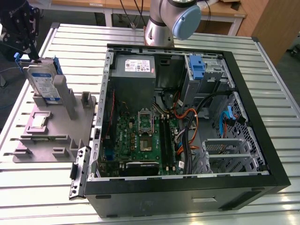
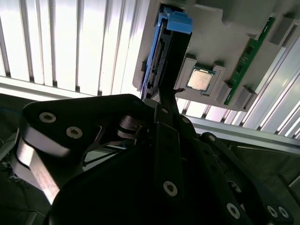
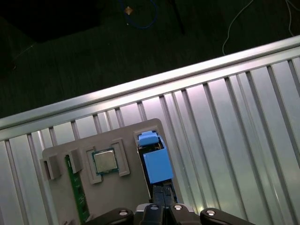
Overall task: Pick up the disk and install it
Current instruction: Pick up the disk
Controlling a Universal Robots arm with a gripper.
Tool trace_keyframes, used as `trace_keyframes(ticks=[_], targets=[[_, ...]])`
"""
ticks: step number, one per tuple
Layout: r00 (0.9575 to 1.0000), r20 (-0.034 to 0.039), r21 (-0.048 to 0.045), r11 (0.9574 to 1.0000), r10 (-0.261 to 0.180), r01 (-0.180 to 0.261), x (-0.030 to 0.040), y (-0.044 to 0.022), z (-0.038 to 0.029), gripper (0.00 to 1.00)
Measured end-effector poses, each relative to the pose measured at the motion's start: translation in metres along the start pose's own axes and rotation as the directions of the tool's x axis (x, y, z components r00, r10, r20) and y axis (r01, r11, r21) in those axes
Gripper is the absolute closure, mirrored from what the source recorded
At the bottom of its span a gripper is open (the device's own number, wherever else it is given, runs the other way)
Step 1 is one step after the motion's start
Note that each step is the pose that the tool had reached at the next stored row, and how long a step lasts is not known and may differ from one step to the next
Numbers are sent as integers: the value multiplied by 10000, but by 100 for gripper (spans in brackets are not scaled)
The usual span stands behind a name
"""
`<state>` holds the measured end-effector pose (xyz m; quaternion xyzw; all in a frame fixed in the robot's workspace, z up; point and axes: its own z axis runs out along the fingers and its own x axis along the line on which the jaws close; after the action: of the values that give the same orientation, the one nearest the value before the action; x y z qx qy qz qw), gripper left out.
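At exterior view's left, claw point(image 1: 29, 52) hung right at top of disk point(image 1: 41, 83), w/ disk standing upright in grey stand point(image 1: 56, 133); couldn't tell whether claw was open or closed. Open PC case point(image 1: 264, 136) sat toward exterior view's right.

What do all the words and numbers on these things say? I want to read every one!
Label on the disk: white and blue with print, too small to read.
Sticker on the power-supply box: white with print, too small to read.
Top of the processor chip: markings too blurred to read.
No words or numbers here can be read.
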<state>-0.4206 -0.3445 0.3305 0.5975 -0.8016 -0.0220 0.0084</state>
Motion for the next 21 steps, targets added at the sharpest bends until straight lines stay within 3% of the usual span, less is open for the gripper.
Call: trace_keyframes(ticks=[12, 21], targets=[[9997, -11, -3, 9997, -248, 248, 0, 0, 1, 89], [9954, -32, -17, 9954, -961, 961, -1, -4, 4, 89]])
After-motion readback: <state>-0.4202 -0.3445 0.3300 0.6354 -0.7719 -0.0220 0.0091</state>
